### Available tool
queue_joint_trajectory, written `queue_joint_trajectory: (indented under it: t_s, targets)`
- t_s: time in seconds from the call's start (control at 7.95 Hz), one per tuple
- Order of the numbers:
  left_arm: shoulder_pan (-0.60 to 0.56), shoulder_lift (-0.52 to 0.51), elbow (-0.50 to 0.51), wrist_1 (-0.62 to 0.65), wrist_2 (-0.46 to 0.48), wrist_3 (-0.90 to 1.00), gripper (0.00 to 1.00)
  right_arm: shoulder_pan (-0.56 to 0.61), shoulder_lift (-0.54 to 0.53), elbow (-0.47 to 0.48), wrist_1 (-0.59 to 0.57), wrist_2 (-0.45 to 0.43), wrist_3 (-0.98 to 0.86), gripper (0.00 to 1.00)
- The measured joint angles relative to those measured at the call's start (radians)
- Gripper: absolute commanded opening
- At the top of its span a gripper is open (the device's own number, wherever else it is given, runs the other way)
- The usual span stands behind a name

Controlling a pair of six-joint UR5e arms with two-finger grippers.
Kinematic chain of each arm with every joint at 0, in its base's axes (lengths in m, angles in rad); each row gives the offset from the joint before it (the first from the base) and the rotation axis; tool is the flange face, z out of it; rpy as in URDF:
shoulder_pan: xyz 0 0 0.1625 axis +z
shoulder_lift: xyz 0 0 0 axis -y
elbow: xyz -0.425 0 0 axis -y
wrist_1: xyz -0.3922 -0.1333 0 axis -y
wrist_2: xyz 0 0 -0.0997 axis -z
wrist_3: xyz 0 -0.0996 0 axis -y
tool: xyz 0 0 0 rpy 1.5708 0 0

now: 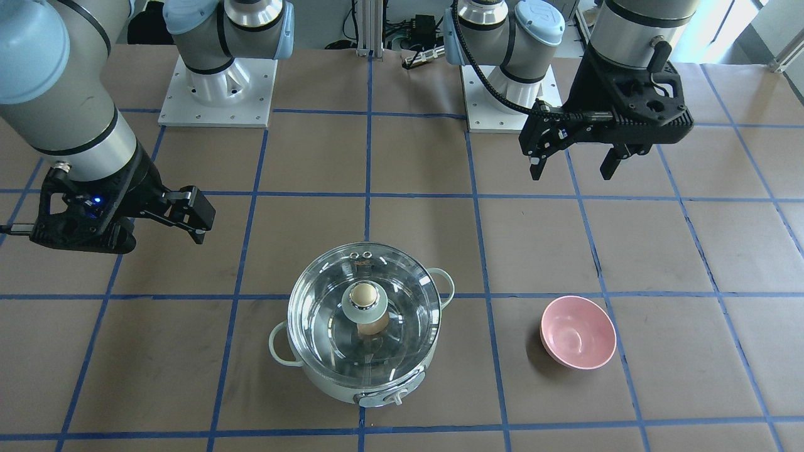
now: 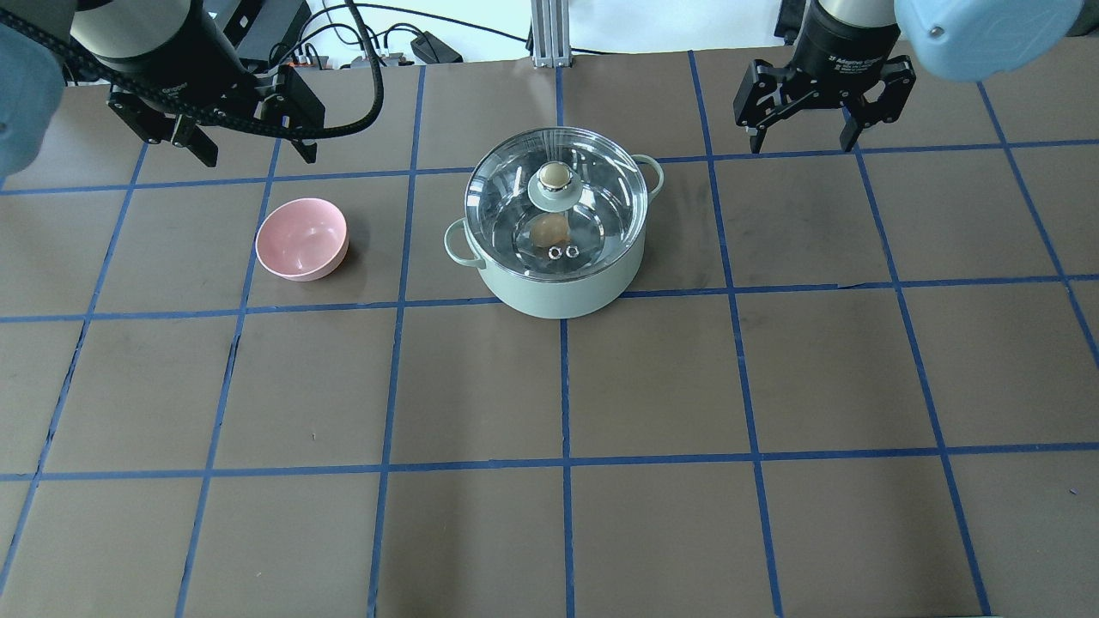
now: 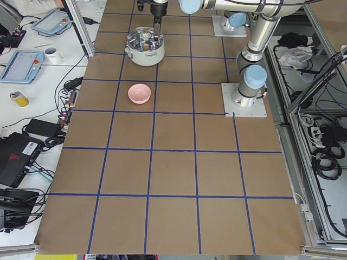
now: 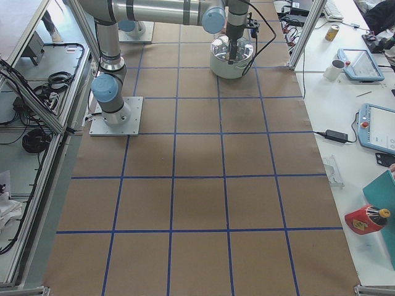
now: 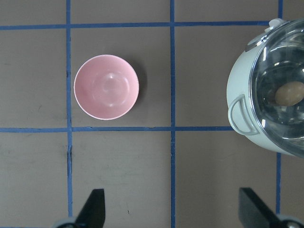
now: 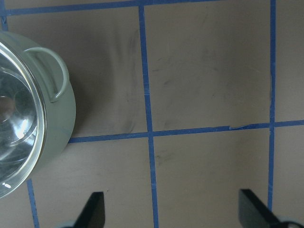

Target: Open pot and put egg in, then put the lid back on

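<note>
Two arms hung over the far part of the worktop point(image 2: 652, 386), well apart from each other, and we saw neither touching anything. The left arm reached in above the side where the pink bowl point(image 2: 302, 239) stood. The left end effector point(image 2: 258, 157) pointed straight down in the air beyond the bowl, released, with nothing between its spread fingers point(image 5: 93, 209). Its wrist camera looked down on the bowl and on one edge of the pot. The right arm mirrored that pose on the other side. The right end effector point(image 2: 804, 144) also faced downward, wide apart and empty, well off to the right of the pot.

Between the arms the pot point(image 2: 558, 292) stood upright on the worktop, one loop handle point(image 2: 459, 245) toward the bowl and the other on the opposite side. Its control knob point(image 1: 394, 398) faced away from the robot. The lid point(image 2: 506, 202) lay on the pot's rim, its beige knob point(image 2: 555, 177) at the centre and two vent holes point(image 2: 561, 251) on the robot's side. It appeared to sit level, though the side views were too small for us to confirm this. Through the glass we saw the egg point(image 2: 549, 230) lying on the steel bottom, near the middle. The bowl sat mouth up to the pot's left, near it but not touching.
</note>
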Motion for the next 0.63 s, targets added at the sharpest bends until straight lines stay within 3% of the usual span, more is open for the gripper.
queue_joint_trajectory:
  t_s: [0.63]
  targets:
    - [0.0, 0.0, 0.0, 0.0, 0.0, 0.001, 1.0, -0.002, -0.002, 0.022, -0.01, -0.012, 0.0, 1.0]
